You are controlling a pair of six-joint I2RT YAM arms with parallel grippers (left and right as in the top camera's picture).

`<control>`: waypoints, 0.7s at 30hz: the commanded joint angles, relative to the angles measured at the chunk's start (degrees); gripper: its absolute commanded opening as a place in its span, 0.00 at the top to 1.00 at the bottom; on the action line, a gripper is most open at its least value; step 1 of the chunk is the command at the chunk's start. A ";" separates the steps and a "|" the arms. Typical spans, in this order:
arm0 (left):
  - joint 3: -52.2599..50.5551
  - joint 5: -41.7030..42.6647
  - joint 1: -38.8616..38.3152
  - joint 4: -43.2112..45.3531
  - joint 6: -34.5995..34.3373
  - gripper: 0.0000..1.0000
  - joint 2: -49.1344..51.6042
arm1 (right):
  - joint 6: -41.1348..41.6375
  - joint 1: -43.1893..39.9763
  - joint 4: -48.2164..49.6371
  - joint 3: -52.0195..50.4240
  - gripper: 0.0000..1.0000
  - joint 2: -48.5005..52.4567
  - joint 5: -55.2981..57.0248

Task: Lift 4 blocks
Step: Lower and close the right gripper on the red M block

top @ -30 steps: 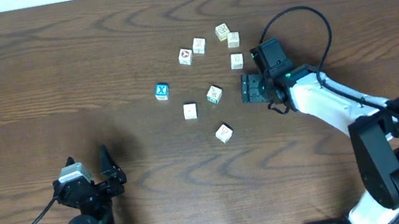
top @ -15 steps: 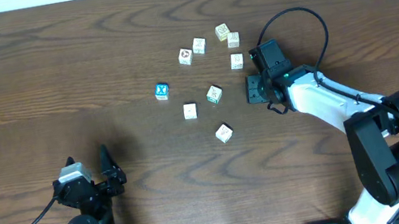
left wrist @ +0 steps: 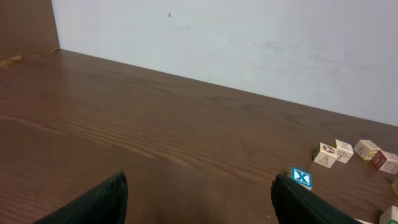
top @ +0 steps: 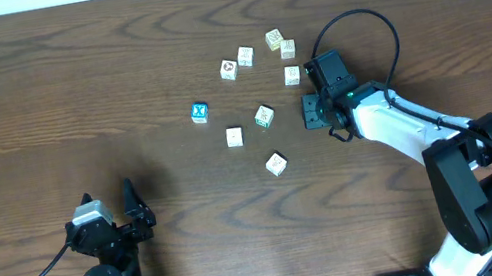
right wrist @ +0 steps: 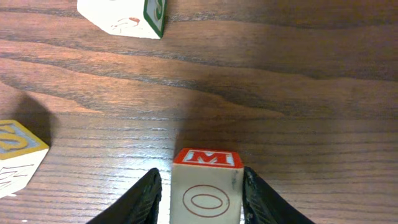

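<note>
A cream block (right wrist: 207,193) with a red M on top and a red oval on its near face stands on the table. My right gripper (right wrist: 202,200) is shut on it, one black finger against each side. From overhead this block is hidden under the right gripper (top: 309,110). Other cream blocks lie nearby: a green-edged one (top: 264,115), one at the front (top: 276,163), one to the left (top: 235,137) and one just behind the gripper (top: 292,75). My left gripper (left wrist: 199,202) is open and empty, far off at the front left (top: 107,195).
A blue-faced X cube (top: 200,113) sits left of the group. A cream cube with a red mark (top: 229,68) and three more cubes (top: 273,39) cluster at the back. The right arm's black cable (top: 378,23) loops above the table. A white wall (left wrist: 249,37) runs behind.
The right gripper's jaws have closed from wide apart onto the M block, and the gripper has moved slightly down. The left arm has not moved.
</note>
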 commanded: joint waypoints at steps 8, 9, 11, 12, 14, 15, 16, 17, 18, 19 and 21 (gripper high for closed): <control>-0.66 -1.40 -0.24 -2.78 0.09 0.26 -0.04 | -0.98 0.33 -0.13 0.15 0.75 0.09 1.42; -0.66 -1.40 -0.24 -2.78 0.09 0.26 -0.04 | -0.98 0.35 -0.17 0.15 0.77 0.09 1.40; -0.66 -1.40 -0.24 -2.78 0.09 0.26 -0.04 | -0.96 0.50 -0.39 0.15 0.78 0.09 1.40; -0.66 -1.40 -0.24 -2.78 0.09 0.25 -0.04 | -0.96 0.59 -0.55 0.15 0.79 0.09 1.40; -0.66 -1.40 -0.24 -2.78 0.09 0.25 -0.04 | -0.96 0.70 -0.81 0.15 0.80 0.07 1.40; -0.66 -1.40 -0.24 -2.78 0.09 0.25 -0.04 | -0.98 0.70 -1.05 0.15 0.80 0.04 1.40; -0.66 -1.40 -0.24 -2.78 0.09 0.26 -0.04 | -0.98 0.70 -1.27 0.17 0.80 0.02 1.40; -0.66 -1.40 -0.24 -2.78 0.09 0.26 -0.04 | -0.98 0.70 -1.64 0.17 0.81 -0.07 1.40; -0.66 -1.40 -0.24 -2.78 0.09 0.26 -0.04 | -0.98 0.70 -1.97 0.17 0.81 -0.17 1.38; -0.66 -1.40 -0.24 -2.78 0.09 0.25 -0.04 | -0.98 0.70 -2.49 0.17 0.82 -0.48 1.38; -0.66 -1.40 -0.24 -2.78 0.09 0.26 -0.04 | -0.98 0.70 -3.52 0.17 0.83 -1.27 1.38</control>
